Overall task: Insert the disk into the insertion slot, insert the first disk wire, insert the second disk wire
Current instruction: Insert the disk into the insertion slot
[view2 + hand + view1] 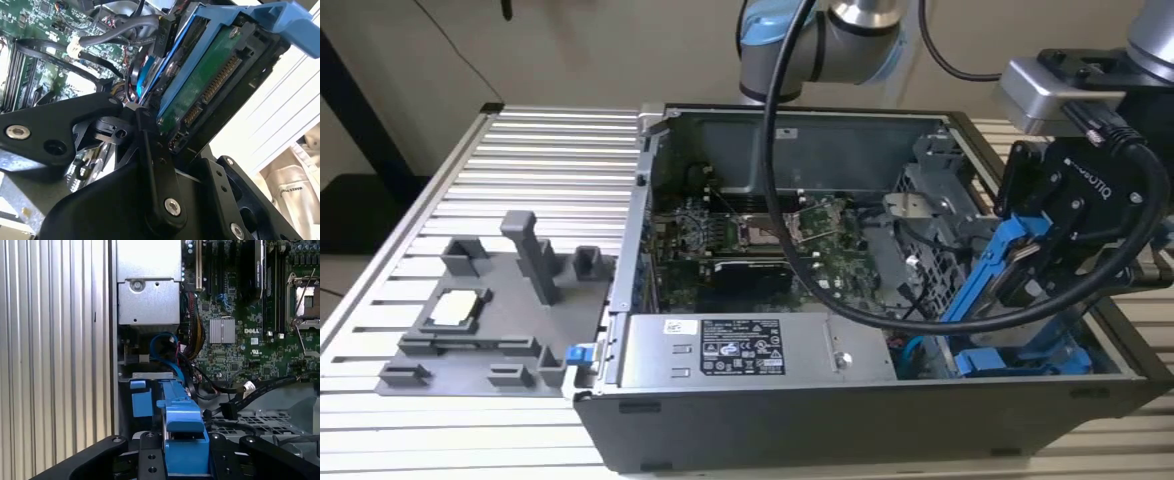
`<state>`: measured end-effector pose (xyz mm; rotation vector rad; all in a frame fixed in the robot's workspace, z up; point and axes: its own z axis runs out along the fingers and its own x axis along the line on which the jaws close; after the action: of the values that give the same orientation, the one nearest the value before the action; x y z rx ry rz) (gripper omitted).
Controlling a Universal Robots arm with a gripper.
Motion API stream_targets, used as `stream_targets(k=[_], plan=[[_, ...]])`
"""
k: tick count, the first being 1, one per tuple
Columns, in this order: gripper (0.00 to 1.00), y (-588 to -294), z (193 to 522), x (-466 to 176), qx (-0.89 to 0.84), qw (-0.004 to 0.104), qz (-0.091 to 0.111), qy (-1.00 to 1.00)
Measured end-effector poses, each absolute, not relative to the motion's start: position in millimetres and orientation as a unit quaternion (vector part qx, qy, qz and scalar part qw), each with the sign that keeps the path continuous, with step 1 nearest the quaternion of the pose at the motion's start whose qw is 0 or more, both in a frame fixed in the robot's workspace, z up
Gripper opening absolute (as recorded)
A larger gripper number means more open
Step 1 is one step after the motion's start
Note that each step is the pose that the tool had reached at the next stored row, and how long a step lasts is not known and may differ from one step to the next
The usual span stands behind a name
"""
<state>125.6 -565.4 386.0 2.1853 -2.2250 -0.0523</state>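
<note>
The gripper has its fingers pinching the disk by the sides of its blue carrier; the disk stands steeply tilted between them, its lower end inside the computer case at the exterior view's right, just beside the power-supply box; its connector edge faces the second wrist view.
</note>
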Motion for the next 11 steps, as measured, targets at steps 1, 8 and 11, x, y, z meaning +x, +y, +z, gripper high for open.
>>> stream_targets(k=[1,8,11], plan=[[0.33,-565.4,386.0,125.6,0.701,0.011,-0.017,-0.713],[0.40,-565.3,385.9,125.6,0.701,0.011,-0.017,-0.713],[0.47,-565.3,385.9,125.6,0.701,0.011,-0.017,-0.713]])
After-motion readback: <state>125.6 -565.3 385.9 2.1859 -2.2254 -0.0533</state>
